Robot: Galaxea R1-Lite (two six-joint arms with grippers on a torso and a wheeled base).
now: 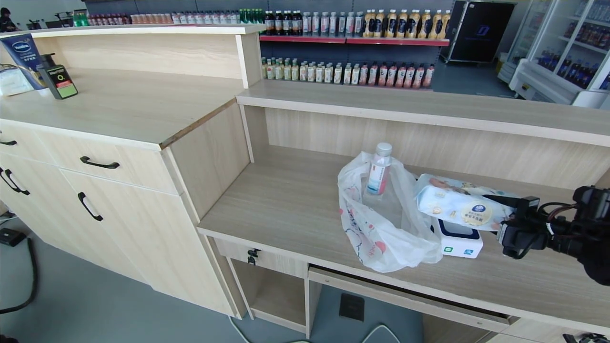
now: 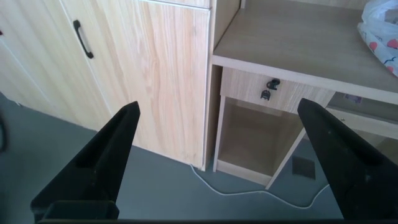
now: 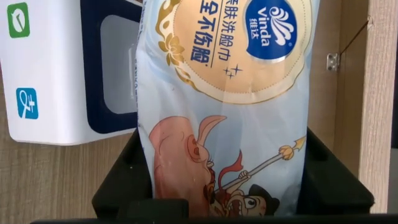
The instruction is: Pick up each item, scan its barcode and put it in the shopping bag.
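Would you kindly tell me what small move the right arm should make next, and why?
Probably ease the pack sideways toward the shopping bag. The right gripper is shut on it just over the scanner, so scanning seems under way, though I cannot tell whether it has registered. The bag stands open beside the scanner with a bottle already inside.

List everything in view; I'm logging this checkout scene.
bag: 1, white with red print, on the counter.
bottle: 1, clear, white cap, upright in the bag.
pack: 1, pale blue, held over the scanner.
scanner: 1, white, beside the bag.
shelf bottles: many, mixed colours, behind the counter.
pump bottle: 1, black, on the left counter.
left gripper: 1, black, open, low by the cabinet.
right gripper: 1, black, shut on the pack.
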